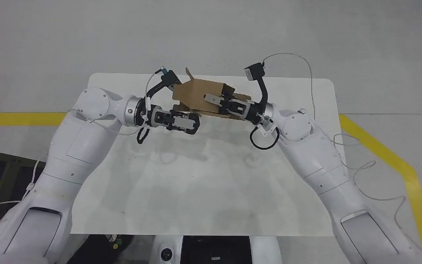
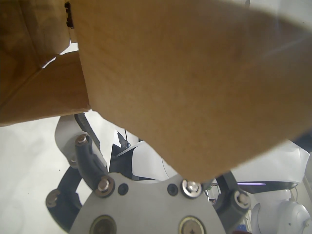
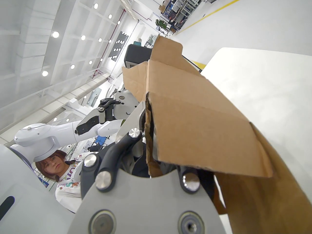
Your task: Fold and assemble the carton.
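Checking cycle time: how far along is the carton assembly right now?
Done: the carton is held above the table and opened out, its walls creased into a box shape. In hand: the right gripper clamps one wall edge; the left gripper sits at the carton's near side. Left: the end flaps stick out unfolded, so no end looks closed yet.
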